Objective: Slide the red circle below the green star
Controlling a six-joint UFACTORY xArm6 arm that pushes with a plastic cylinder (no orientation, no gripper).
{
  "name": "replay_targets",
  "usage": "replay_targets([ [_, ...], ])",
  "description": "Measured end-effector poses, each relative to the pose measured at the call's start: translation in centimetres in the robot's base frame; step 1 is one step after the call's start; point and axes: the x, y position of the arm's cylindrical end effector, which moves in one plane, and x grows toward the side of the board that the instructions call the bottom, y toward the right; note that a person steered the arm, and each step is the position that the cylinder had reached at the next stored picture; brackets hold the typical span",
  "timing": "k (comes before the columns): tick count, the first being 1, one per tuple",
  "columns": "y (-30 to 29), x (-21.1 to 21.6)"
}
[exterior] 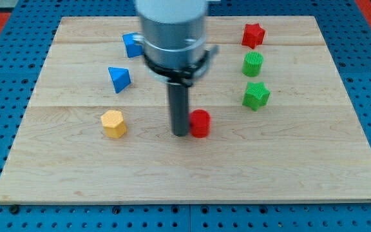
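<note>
The red circle is a short red cylinder near the board's middle. The green star sits up and to the view's right of it. My tip is at the end of the dark rod and touches the red circle's left side. The rod comes down from the grey arm body at the view's top.
A green circle and a red star stand above the green star. A yellow hexagon lies at the left. A blue triangle and another blue block lie at the upper left. The wooden board rests on a blue pegboard.
</note>
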Motion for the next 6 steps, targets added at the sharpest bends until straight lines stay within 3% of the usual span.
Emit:
replay_targets([
  [1,6.0,0.7],
  [2,6.2,0.9],
  [3,1.2,-0.1],
  [4,1.9,-3.4],
  [6,7.4,-1.1],
])
